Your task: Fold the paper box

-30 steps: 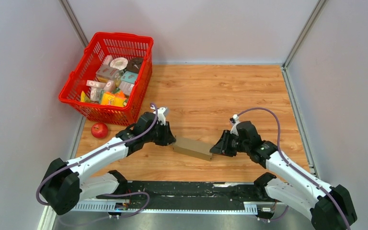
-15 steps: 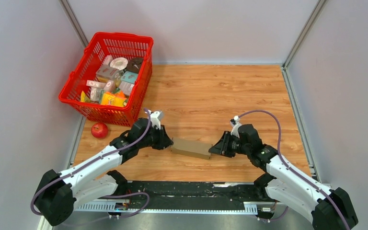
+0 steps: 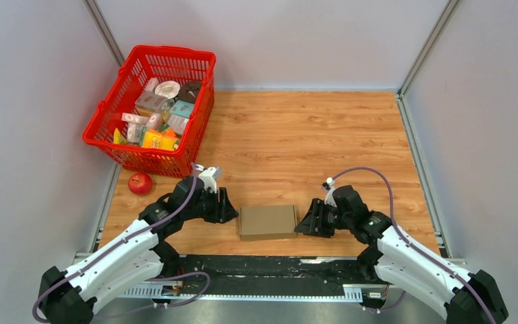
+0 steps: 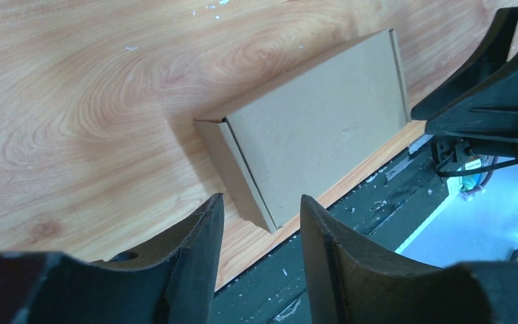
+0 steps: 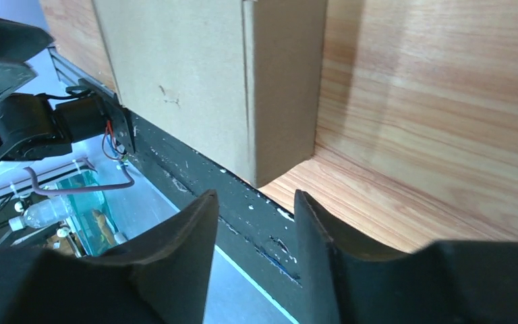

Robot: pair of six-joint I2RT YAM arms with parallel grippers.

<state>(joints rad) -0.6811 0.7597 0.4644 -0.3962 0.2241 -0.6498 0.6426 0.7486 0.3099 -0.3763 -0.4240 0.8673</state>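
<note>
- The light wooden table (image 3: 310,128) carries everything. Its far half is bare board, and the work sits close to its near edge, within easy reach of both arms.
- The red plastic mesh basket (image 3: 152,162) stands at the table's far left corner, filled with small printed packages. It is well apart from the work, so it seems to be only a bystander to the folding.
- The plain brown corrugated cardboard paper box (image 3: 267,222) lies flat at the middle of the near edge. Its long side runs along that edge and its broad face is up. It looks closed into a shallow rectangular block with no flap standing loose, so the folding seems to be done or nearly so. It rests on the board by its own weight.
- The left gripper (image 3: 233,214) sits low just beside the box's left end. Its own camera shows the jaws parted with the box's corner beyond the tips and nothing pinched. Whether a tip brushes the cardboard I cannot tell.
- The right gripper (image 3: 301,226) mirrors it just beside the right end, with its jaws likewise apart and empty. The two frame the box without holding it.
- A small round red apple (image 3: 140,183) lies near the left edge, just in front of the basket and uninvolved.
</note>
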